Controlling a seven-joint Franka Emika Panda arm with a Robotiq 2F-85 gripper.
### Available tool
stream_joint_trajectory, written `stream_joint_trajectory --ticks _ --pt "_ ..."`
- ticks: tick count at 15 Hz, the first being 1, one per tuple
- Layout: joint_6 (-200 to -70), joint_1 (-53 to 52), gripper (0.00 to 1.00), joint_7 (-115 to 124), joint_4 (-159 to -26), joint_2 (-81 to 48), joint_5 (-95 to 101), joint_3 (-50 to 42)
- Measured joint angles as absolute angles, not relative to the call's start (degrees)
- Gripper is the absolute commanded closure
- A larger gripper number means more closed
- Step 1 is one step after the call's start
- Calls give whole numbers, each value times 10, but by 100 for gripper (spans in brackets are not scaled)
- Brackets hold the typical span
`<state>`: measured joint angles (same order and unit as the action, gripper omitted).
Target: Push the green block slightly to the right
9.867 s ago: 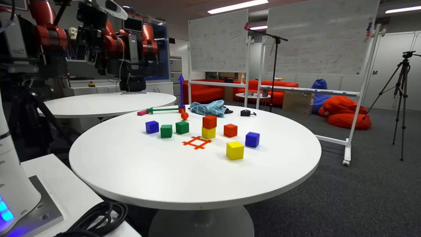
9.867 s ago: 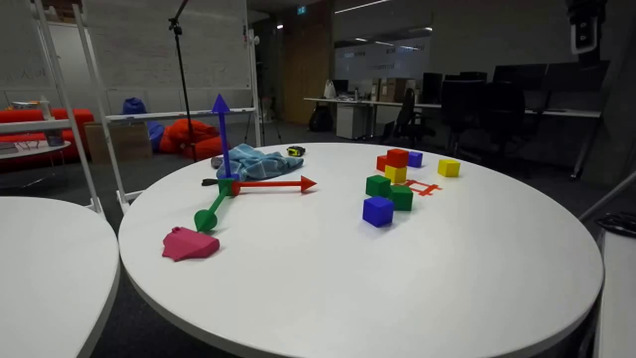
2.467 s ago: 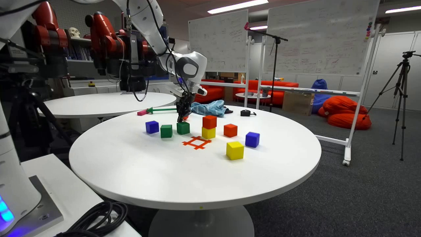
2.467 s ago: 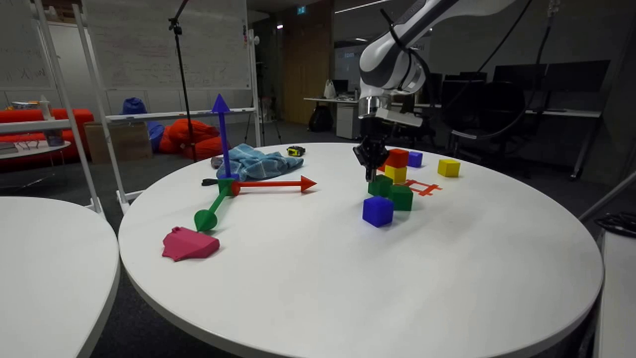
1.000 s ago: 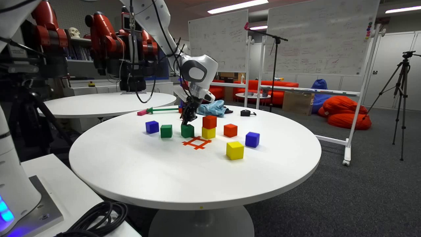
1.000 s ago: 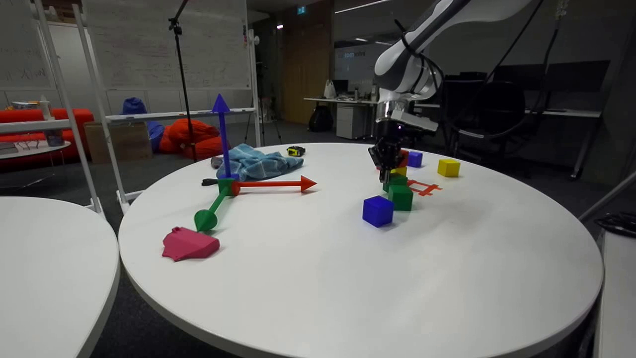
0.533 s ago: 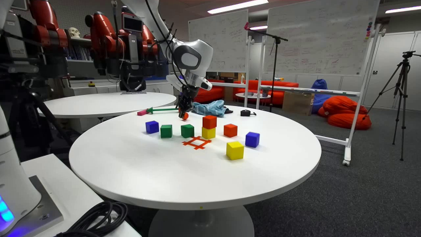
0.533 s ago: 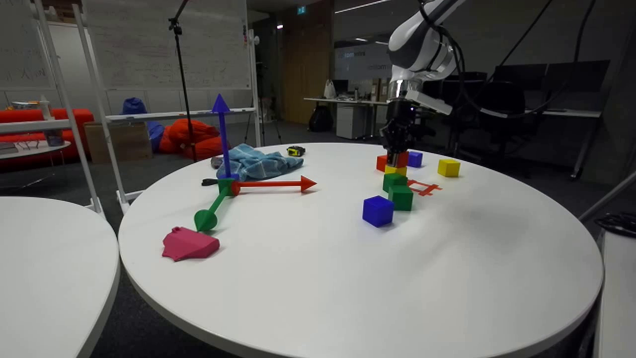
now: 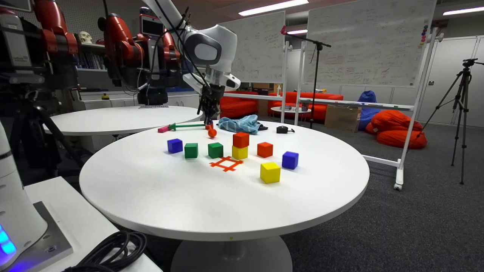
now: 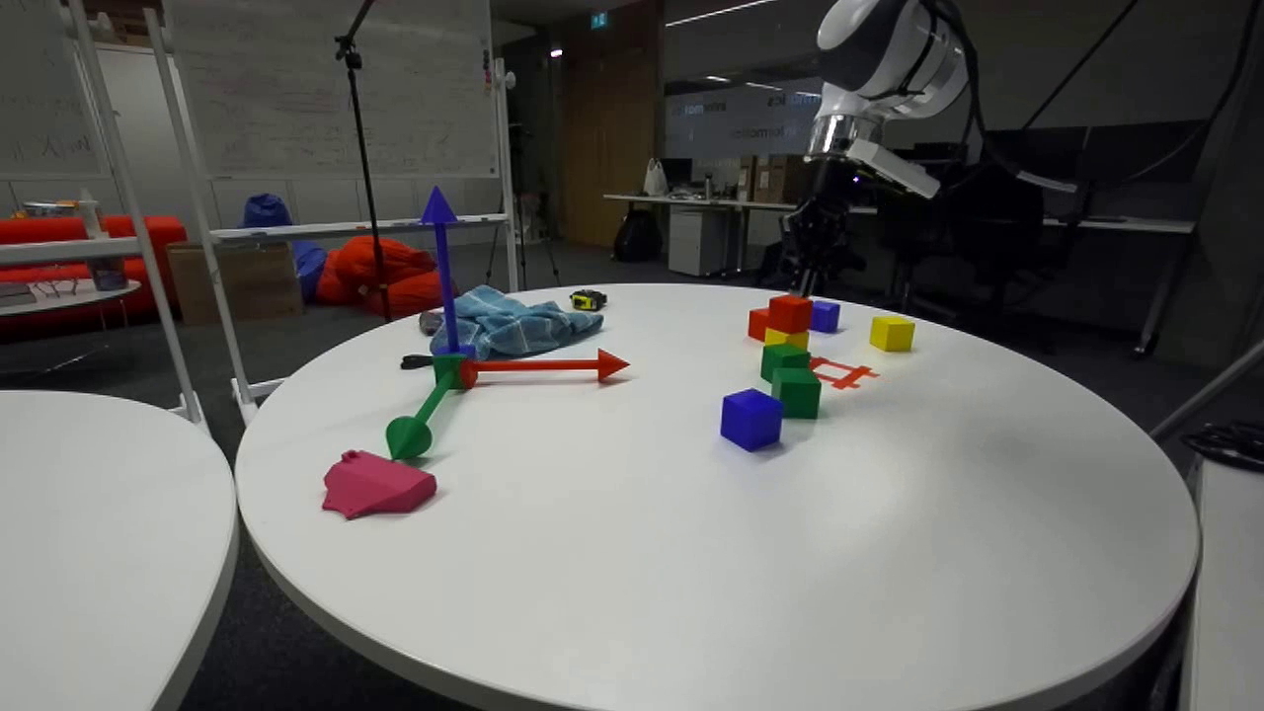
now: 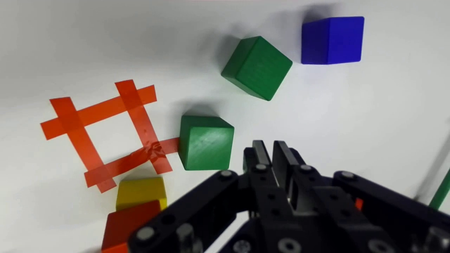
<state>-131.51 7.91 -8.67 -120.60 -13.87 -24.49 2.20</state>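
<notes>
Two green blocks are on the white round table. One green block [image 11: 210, 147] touches the end of the red tape, close to the stack, and also shows in an exterior view [image 9: 215, 150]. The other green block [image 11: 263, 68] sits turned at an angle, nearer the blue cube. My gripper [image 11: 269, 146] hangs above the table, beside the tape-side block in the wrist view and apart from it. A narrow gap with nothing in it separates the fingers, so it is slightly open. In an exterior view the gripper [image 10: 805, 284] is raised behind the stack.
A red cube [image 9: 241, 139] stands on a yellow cube [image 9: 239, 152], close to the tape-side block. A blue cube [image 10: 751, 420] lies at the near side. Further off are a red cube [image 9: 265, 149], an axis model [image 10: 446, 370] and a blue cloth [image 9: 240, 124].
Compared with earlier, the tape-side green block has shifted right and toward the tape in an exterior view. My gripper was down at it one second ago; it has since risen away and the block stayed put.
</notes>
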Motion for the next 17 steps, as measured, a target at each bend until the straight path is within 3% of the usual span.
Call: stream_joint_trajectory --ticks 6,8,9,11,17 --pt "-1335 78 12 -121 -1294 -31 -277 10" --pt "-1340 74 0 -123 -1323 6 -279 4" --pt "-1343 72 15 -123 -1338 25 -279 2" --pt "-1343 67 1 -121 -1344 38 -277 -2" --pt "-1343 66 0 -121 -1342 28 -277 -4"
